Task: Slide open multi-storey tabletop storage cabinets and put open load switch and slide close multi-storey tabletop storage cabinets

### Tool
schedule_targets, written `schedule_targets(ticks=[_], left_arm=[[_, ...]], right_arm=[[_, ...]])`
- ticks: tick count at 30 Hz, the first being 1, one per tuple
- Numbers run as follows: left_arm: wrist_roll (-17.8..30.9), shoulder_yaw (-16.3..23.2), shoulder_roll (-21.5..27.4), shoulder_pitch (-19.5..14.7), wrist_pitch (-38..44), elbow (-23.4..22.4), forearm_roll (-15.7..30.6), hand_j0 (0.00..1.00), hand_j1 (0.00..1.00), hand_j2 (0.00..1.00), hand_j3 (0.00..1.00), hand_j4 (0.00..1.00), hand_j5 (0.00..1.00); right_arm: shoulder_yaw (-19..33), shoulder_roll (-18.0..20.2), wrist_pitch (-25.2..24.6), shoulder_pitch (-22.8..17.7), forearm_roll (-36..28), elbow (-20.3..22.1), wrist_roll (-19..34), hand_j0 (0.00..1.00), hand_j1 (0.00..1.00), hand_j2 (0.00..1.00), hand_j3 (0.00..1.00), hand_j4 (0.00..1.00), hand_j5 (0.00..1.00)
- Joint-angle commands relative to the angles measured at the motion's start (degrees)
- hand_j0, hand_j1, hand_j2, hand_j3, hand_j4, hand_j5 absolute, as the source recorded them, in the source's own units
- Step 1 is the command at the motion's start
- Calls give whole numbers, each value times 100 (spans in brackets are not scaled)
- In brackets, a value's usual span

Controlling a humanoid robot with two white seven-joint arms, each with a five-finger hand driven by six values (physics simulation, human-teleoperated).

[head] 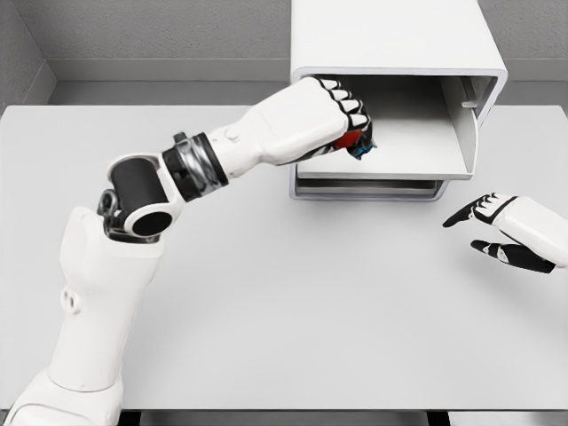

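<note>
I note the left hand (342, 115) curled round the load switch (355, 142), mostly hidden beneath its fingers, over the cabinet's (399, 53) open drawer (417, 155). Right hand (501, 232) slack, empty, well apart.

One head cam only, high above the table (266, 311), angled down and fwd toward the cabinet (399, 80) at the far edge; mid-range, no 2nd view to overlap.
</note>
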State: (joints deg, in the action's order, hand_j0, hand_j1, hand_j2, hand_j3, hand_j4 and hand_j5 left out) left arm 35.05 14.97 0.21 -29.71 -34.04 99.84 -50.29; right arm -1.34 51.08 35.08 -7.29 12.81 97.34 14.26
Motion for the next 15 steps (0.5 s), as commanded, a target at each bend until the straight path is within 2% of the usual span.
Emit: schedule_targets(ticks=[1,6,10,15], left_arm=[[-5,76,-21,0,20,-8,-262,46,46,46,46,46,46],[-5,296,-21,-62,20,-8,-595,46,46,46,46,46,46],[-5,305,-21,-123,20,-52,-956,46,46,46,46,46,46],[-5,314,-21,-246,20,-96,-965,46,46,46,46,46,46]], right_arm=[[3,7,-8,0,-42,5,-2,66,66,66,66,66,66],[3,7,-8,0,-42,5,-2,66,66,66,66,66,66],[-6,7,-8,-9,-42,5,-3,67,67,67,67,67,67],[-6,7,-8,-18,-42,13,-2,67,67,67,67,67,67]])
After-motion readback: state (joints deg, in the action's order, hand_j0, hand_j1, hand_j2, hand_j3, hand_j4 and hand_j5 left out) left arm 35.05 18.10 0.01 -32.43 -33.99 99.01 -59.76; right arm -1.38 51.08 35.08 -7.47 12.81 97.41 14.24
